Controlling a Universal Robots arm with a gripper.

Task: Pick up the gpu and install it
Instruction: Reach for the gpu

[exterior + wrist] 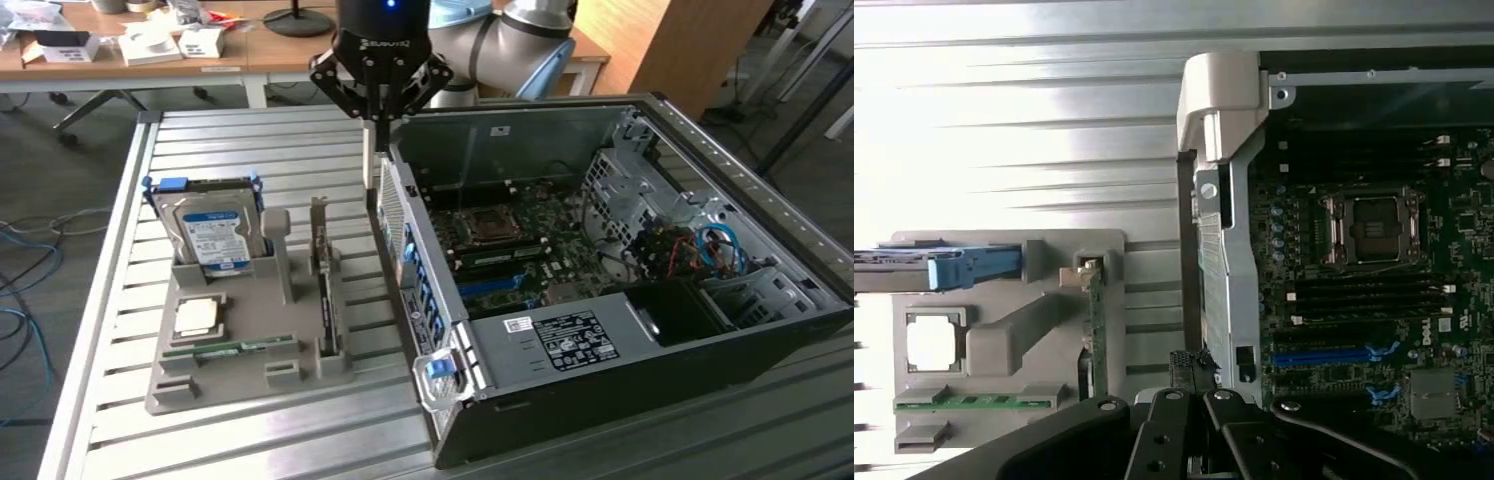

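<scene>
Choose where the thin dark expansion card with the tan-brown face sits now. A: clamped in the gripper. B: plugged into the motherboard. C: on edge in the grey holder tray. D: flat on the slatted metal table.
C: the thin dark expansion card stands on edge in a slot of the grey holder tray, apart from the shut black gripper above the open black computer case.

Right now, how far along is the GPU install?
Done: nothing yet. The gpu stands edge-up in the grey holder, not gripped. In hand: the pincer is shut with no card in it, poised by the rear wall of the open computer case. Left: picking the gpu up and seating it on the motherboard.
</scene>
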